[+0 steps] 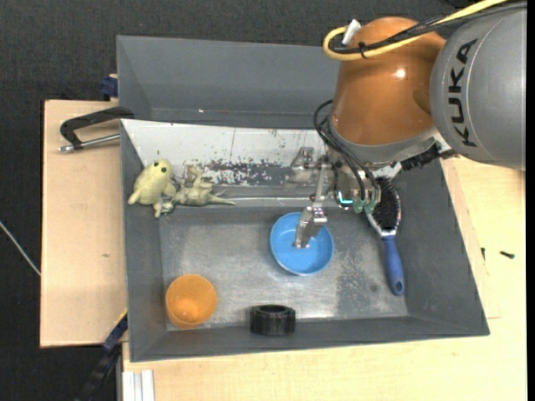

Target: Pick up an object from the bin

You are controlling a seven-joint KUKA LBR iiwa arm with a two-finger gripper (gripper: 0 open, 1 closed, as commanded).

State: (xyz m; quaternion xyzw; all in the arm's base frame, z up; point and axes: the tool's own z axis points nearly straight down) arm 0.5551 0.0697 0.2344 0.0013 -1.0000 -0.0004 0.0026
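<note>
While your gripper [307,234] hangs over the blue round bowl [287,259] at frame centre, tip down at or just inside the bowl's upper rim, I judge you're at the reach-and-descend step. The bowl sits flat on the floor of the bin [209,73] and nothing is lifted. Jaw state: cannot tell, since the metal tip reads as one piece from this angle.

For the next move, I'd say you need one jaw inside the bowl wall and one outside, then a close on the rim and a straight lift. A thin rim can slip or tip, so check the bite before rising.

Other items sit clear of the bowl:
- blue-handled brush [393,267], just right of the gripper
- orange cup [191,299], lower left
- black ring [273,319], bottom centre
- pale plush toy [152,185], upper left against the wall

Readable writing: "KUKA" [458,82] in black on the grey arm link, upper right. I can read no label on anything in the bin.
</note>
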